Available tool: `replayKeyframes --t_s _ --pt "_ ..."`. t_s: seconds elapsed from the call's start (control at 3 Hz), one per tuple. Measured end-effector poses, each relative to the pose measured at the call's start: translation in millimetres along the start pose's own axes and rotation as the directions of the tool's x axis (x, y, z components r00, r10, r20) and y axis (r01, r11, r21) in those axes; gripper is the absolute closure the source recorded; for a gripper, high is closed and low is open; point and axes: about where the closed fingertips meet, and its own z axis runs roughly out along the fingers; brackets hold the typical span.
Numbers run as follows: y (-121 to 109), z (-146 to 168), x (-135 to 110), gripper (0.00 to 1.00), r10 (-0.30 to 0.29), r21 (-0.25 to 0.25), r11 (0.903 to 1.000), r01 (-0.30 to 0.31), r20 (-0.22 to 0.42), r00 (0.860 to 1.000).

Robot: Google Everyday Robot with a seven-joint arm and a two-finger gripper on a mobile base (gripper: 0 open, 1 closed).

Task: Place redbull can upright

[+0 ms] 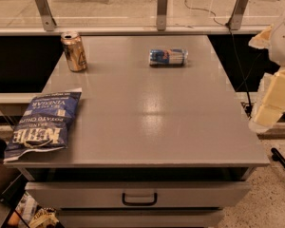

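Note:
The redbull can point(168, 57) is slim, blue and silver, and lies on its side at the far middle of the grey table point(147, 122), its long axis running left to right. My gripper point(270, 109) hangs at the right edge of the view, beyond the table's right side and well apart from the can. Nothing shows in it.
A wider gold can point(74, 51) stands upright at the far left corner. A blue chips bag point(42, 123) lies at the near left edge. A drawer with a dark handle point(139, 199) is under the tabletop. A glass barrier with metal brackets point(161, 8) runs behind the table.

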Motion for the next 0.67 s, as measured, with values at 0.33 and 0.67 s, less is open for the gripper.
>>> replayKeyframes --t_s 0.33,0.67 --pt "0.0 -0.1 0.0 0.00 0.000 0.000 1.0000 0.000 0.000 1.000" --pt "-18.3 0.2 -9.7 0.00 -0.026 0.000 0.9997 0.026 0.004 1.000"
